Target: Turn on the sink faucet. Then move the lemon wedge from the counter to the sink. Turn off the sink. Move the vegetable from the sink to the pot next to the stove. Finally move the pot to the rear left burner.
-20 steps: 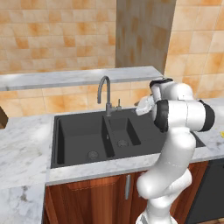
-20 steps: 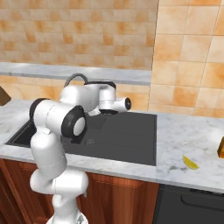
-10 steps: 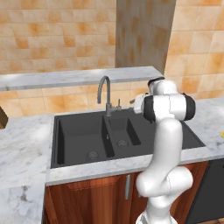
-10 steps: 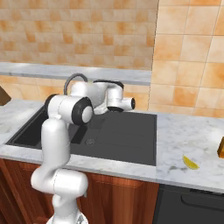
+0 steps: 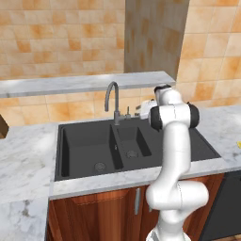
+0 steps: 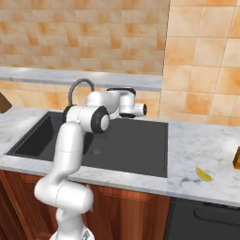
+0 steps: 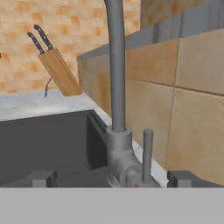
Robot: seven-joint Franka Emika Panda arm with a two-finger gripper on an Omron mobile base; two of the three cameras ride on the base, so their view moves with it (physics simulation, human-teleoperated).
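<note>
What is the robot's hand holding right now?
Nothing. The hand is open, its fingertips either side of the faucet base and lever, not closed on them. The lemon wedge lies on the counter.

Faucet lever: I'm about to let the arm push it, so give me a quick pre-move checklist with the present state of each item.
1. Gripper open, holding nothing: ok.
2. Lever handle between the fingertips in the hand view: ok.
3. Contact with the lever made: cannot tell.
4. Water off at the sink faucet, none running into the sink: ok.
5. Lemon wedge on the counter, right of the sink: ok.
6. Knife block well clear of the hand: ok.
</note>
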